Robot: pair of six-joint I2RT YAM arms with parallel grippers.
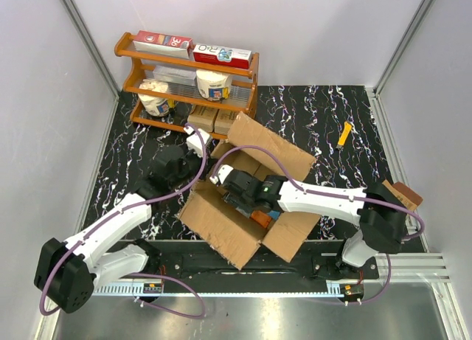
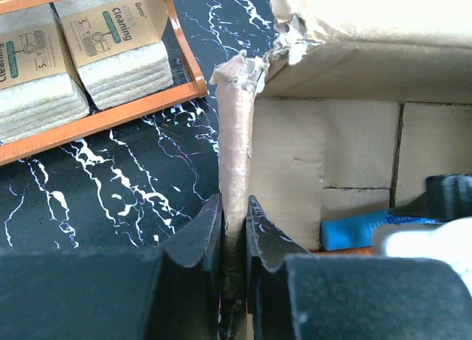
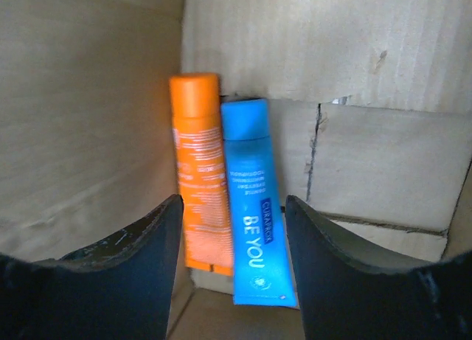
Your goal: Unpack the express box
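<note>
Right fingers [image 3: 129, 262] are spread wide, holding nothing, deep inside the large brown corrugated cardboard express box [image 1: 221, 226]. Left fingers [image 2: 198, 240] are pressed together on the edge of the box's side wall near its torn corner, cardboard pinched between them. My read: they brace the box rather than pick.

Express box sits mid black marbled counter [image 1: 332, 111], mouth up, flaps splayed outward, skewed to the counter edges. In the top view its long axis looks to run far-left to near-right, roughly in line with the right forearm. The arm hides much of the interior, so I'm not certain.

Contents seen from the right wrist:
- An orange plastic tube [image 3: 198, 170] and a blue plastic tube [image 3: 251, 207] lie side by side, touching, tucked into an inner corner of the box.
- Both lie straight ahead of the right fingers, within the open gap, the orange one nearer the left-hand finger.
- Their long axes are parallel and run away from the fingers. Caps point away; the blue tube's flat crimped end is nearest.
- Can't tell whether they lie flat on the box floor or lean on the end wall.

Key relation: the tube axes follow the approach line, so closing would squeeze across their narrow width. A straight advance likely takes both tubes at once. For one only, shift sideways first.

The right arm is clearly nearer. The left fingers sit at the wall, occupied, and the left wrist view shows only part of the blue tube past the cardboard.
</note>
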